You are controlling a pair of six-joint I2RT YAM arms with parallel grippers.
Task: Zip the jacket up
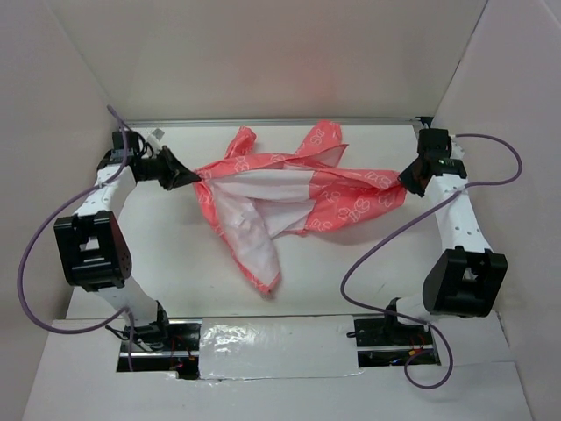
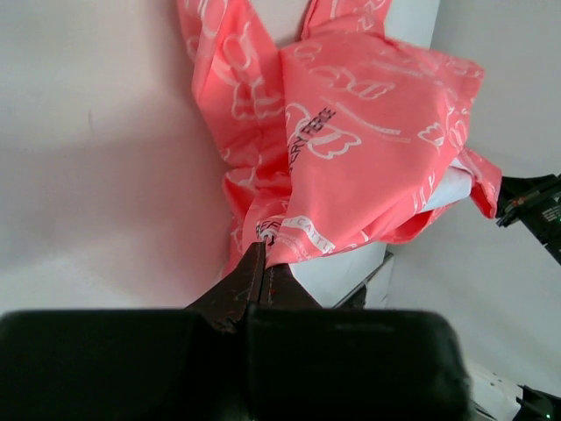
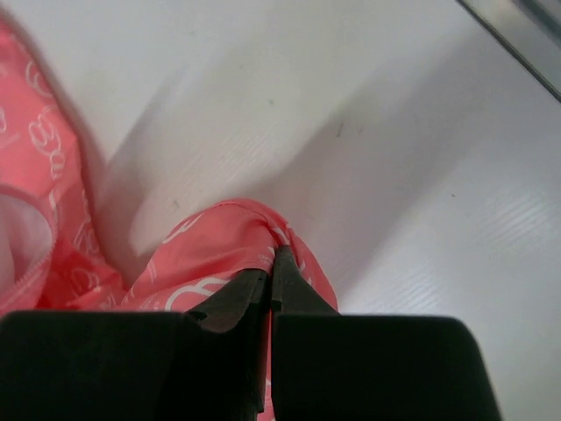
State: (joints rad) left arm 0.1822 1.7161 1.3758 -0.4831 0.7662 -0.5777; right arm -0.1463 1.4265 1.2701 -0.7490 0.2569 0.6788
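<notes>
The coral-pink jacket (image 1: 289,197) with white print lies open and stretched across the far middle of the table, its pale lining (image 1: 250,219) showing. My left gripper (image 1: 195,178) is shut on the jacket's left edge; the left wrist view shows the fabric (image 2: 342,149) pinched between the closed fingers (image 2: 250,276). My right gripper (image 1: 405,181) is shut on the jacket's right end; the right wrist view shows a fold of pink cloth (image 3: 210,246) clamped at the fingertips (image 3: 294,272). The zipper and chest emblem do not show.
White walls enclose the table on the left, back and right. A metal rail (image 1: 289,123) runs along the far edge. Purple cables (image 1: 386,246) loop from both arms. A taped strip (image 1: 272,346) lies between the arm bases at the near edge.
</notes>
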